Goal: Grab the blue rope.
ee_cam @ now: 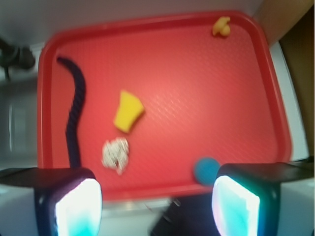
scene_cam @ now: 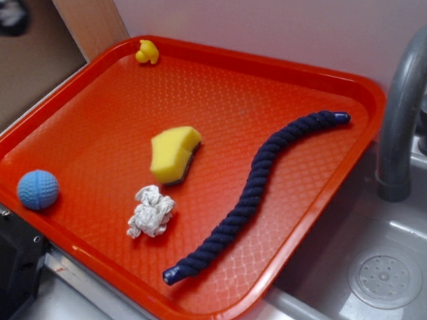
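The blue rope [scene_cam: 256, 190] is a long, wavy, dark navy twisted rope lying on the right half of an orange tray [scene_cam: 87, 132]. It runs from the near edge up to the far right. In the wrist view the blue rope [ee_cam: 75, 115] lies along the tray's left side. My gripper [ee_cam: 157, 206] hangs high over the tray's near edge, away from the rope. It is open, its two pale pads wide apart with nothing between them. The exterior view shows part of the gripper in its top-left corner.
On the tray lie a yellow sponge [scene_cam: 173, 154], a crumpled white paper ball [scene_cam: 151, 212], a light-blue dimpled ball [scene_cam: 37, 190] and a small yellow duck [scene_cam: 147, 52]. A grey faucet [scene_cam: 404, 103] and a sink with a drain [scene_cam: 384, 280] stand right of the tray.
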Robot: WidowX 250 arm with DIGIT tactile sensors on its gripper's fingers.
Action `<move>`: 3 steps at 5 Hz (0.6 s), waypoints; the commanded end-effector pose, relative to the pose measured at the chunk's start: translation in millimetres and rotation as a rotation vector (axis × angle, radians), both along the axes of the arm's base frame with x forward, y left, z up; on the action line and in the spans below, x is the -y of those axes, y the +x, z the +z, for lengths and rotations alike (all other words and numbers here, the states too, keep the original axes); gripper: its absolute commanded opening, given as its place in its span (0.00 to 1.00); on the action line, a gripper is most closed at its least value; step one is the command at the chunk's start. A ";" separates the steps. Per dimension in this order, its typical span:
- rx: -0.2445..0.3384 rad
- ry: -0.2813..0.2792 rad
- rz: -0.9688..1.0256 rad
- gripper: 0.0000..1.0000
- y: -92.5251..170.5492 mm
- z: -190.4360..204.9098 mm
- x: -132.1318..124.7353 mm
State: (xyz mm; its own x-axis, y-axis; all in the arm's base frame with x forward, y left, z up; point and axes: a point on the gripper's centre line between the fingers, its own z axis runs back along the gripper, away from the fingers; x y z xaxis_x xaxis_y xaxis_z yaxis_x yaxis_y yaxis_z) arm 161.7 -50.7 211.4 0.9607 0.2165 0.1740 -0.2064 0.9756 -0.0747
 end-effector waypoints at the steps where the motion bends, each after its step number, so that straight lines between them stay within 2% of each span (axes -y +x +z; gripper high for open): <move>1: 0.088 0.003 0.050 1.00 58.8 -45.4 51.0; 2: 0.083 -0.038 0.044 1.00 86.4 -74.3 66.3; 3: 0.060 -0.040 0.014 1.00 111.9 -104.4 82.8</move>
State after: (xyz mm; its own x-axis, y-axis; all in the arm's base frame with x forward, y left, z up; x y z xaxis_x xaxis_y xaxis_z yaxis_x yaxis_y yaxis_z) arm 264.4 -132.4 86.8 0.9602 0.2223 0.1693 -0.2101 0.9738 -0.0869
